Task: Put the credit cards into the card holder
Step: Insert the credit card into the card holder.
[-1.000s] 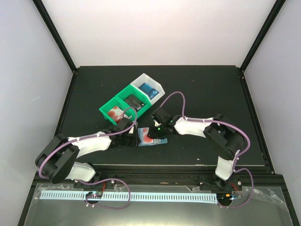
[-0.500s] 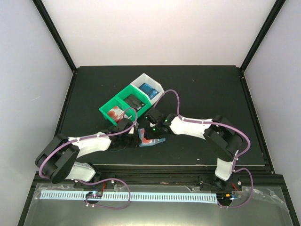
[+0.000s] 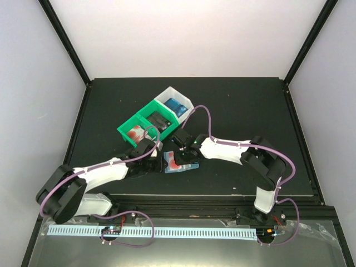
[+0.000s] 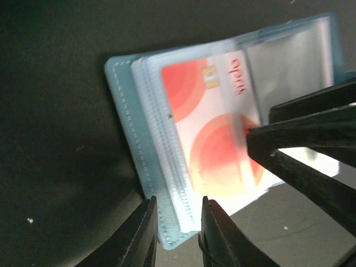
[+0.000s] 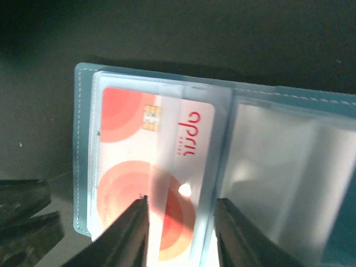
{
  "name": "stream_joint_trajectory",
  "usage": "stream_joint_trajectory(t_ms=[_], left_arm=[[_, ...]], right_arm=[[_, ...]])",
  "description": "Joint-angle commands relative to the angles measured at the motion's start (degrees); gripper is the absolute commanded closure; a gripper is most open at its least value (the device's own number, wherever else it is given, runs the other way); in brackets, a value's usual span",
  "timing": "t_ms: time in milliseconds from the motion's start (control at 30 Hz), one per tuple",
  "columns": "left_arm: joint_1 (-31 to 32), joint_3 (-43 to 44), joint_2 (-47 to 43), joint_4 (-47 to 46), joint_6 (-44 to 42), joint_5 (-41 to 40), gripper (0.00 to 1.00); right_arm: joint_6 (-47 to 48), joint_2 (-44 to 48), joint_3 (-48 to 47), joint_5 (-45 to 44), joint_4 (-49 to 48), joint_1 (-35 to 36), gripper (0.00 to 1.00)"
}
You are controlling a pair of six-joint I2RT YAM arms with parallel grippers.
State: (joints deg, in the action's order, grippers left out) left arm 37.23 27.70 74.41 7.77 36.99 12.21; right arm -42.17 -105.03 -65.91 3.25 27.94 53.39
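Note:
The teal card holder (image 3: 186,168) lies open on the black table between both grippers. A red-and-white credit card (image 5: 130,150) sits most of the way inside its clear left pocket, also plain in the left wrist view (image 4: 214,133). My left gripper (image 3: 162,160) is open at the near corner of the holder's left half (image 4: 125,128). My right gripper (image 3: 181,150) hovers open over the card, its fingertips (image 5: 181,228) straddling the card's lower end. Its black fingers (image 4: 303,147) enter the left wrist view from the right.
Behind the holder stand joined green bins (image 3: 129,125), one with red-and-white cards (image 3: 135,133) and one with black cards (image 3: 158,119), plus a white bin (image 3: 168,93) with blue cards (image 3: 177,105). The table's front edge (image 3: 194,194) runs just in front of the holder.
The holder's left half, tipped up half a second ago, now lies flatter. The left arm has reached a little further right. The right gripper has turned a little over the card.

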Motion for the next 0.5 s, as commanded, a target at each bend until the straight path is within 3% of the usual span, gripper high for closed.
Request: stream_joint_trajectory(t_ms=[0, 167, 467], left_arm=[[0.37, 0.60, -3.48, -0.07, 0.36, -0.63, 0.75], [0.37, 0.38, -2.89, -2.09, 2.53, 0.87, 0.71], [0.30, 0.06, -1.42, -5.31, 5.86, 1.82, 0.63]], right_arm=[[0.92, 2.12, -0.62, -4.06, 1.66, 0.40, 0.70], [1.35, 1.32, -0.32, -3.74, 1.46, 0.40, 0.82], [1.60, -0.55, 0.49, -2.93, 1.10, 0.40, 0.95]])
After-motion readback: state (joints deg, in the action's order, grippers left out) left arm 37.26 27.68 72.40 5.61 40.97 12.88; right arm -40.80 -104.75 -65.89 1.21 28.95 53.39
